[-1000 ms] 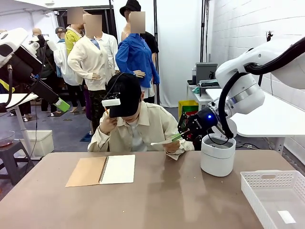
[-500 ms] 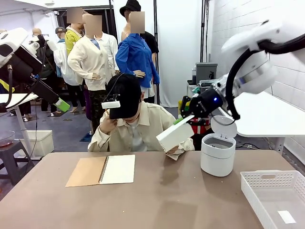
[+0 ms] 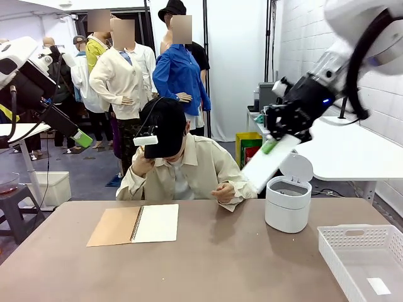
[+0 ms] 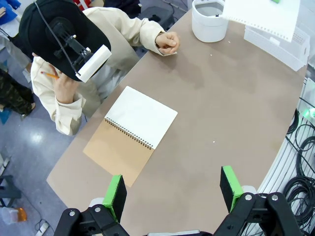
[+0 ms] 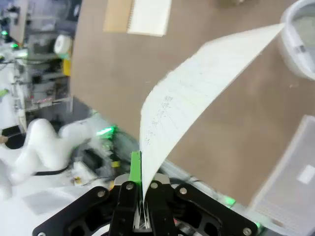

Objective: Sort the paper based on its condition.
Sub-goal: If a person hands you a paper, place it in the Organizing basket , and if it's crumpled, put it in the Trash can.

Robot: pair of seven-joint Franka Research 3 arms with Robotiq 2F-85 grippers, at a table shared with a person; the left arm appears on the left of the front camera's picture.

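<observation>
Right gripper (image 3: 272,145): up it goes! A second ago it was low at the person's hand, taking the sheet. Now it has swung high and to the right, fingers pressed tight on one edge of the paper.
Paper (image 3: 267,167): gone from the person's hand, hanging slanted below the gripper, its low corner near the bin's raised lid. The right wrist view shows faint pencil marks on it (image 5: 197,93).
White bin (image 3: 288,211): far right of the table, lid flipped up, just below and right of the sheet.
Person's hand (image 3: 221,194): no longer on the sheet, closed and resting at the far edge of the table. The handover is done.
Basket (image 3: 352,231): near right, with a white slip (image 3: 378,286) lying in it; that's the likely drop.
Left gripper (image 4: 173,189): high over the left side, fingers spread wide, holding nothing.
Notebook (image 3: 135,224): lying open on the left, well apart from the action.
What it means: the pick-up is finished, and I'd call this the carry. Even with scribbles on the sheet and the bin close under it, the basket looks the likely target, but the release is not yet made.
</observation>
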